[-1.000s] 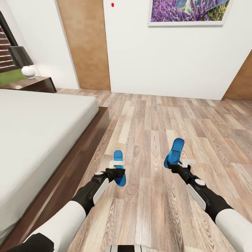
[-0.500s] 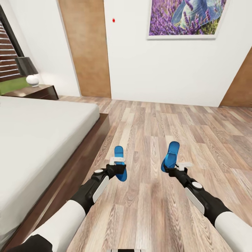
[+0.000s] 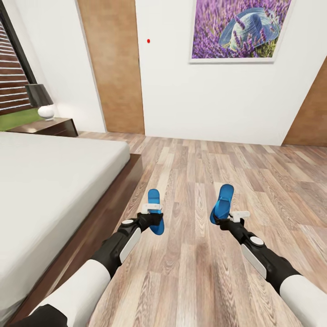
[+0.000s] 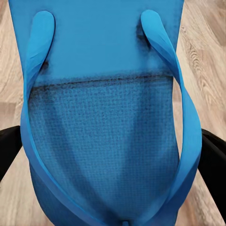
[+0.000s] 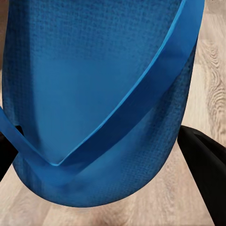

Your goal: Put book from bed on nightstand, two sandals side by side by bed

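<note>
Two bright blue sandals hang above the wood floor. My left gripper [image 3: 153,219] is shut on the left sandal [image 3: 155,210], a short way out from the bed's dark wooden side [image 3: 102,213]. My right gripper [image 3: 223,221] is shut on the right sandal [image 3: 222,201], farther out over the floor. Up close, the left sandal [image 4: 106,117] shows its sole and straps between black fingers [image 4: 214,165]. In the right wrist view the right sandal [image 5: 94,99] also sits between black fingers [image 5: 207,169]. The pale grey mattress [image 3: 45,181] is bare where it shows. The nightstand [image 3: 50,126] stands beyond the bed. The book is out of view.
A lamp with a black shade [image 3: 42,101] stands on the nightstand. Wood-panelled wall sections [image 3: 116,68] and a lavender picture [image 3: 238,29] are on the far white wall. Open plank floor [image 3: 254,172] spreads ahead and to the right.
The head view has tilted up, so more of the far wall and picture shows. Both grippers still hold their sandals in about the same place relative to the bed.
</note>
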